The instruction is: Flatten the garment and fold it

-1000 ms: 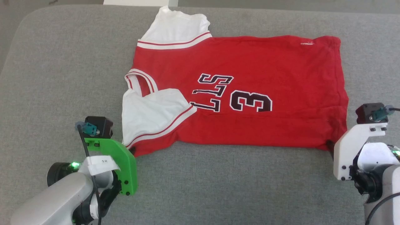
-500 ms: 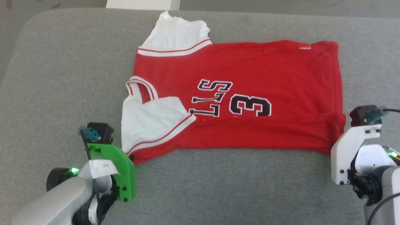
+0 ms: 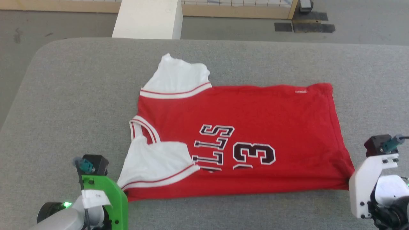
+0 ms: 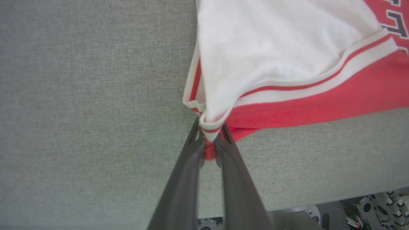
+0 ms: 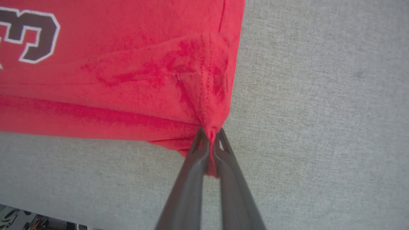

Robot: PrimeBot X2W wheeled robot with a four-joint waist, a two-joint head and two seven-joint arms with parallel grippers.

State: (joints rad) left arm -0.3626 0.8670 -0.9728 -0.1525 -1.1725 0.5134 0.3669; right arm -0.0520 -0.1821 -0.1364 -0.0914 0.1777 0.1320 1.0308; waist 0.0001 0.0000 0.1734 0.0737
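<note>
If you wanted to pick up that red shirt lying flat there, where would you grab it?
By its two near corners, coming in low from the near edge. The shirt lies flat, so the corners look easiest to pinch; the left gripper and right gripper are shut on exactly those.

One garment (image 3: 255,121), one left pincer (image 4: 209,135), one right pincer (image 5: 211,135), one grey table (image 3: 80,95).

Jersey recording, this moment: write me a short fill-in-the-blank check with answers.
The left gripper is ____ on the jersey at its near sleeve.
The right gripper pinches a jersey corner coloured ____.
Both sleeves are ____ with striped trim.
The jersey lies on a ____ surface.
Missing words: shut; red; white; grey.
</note>
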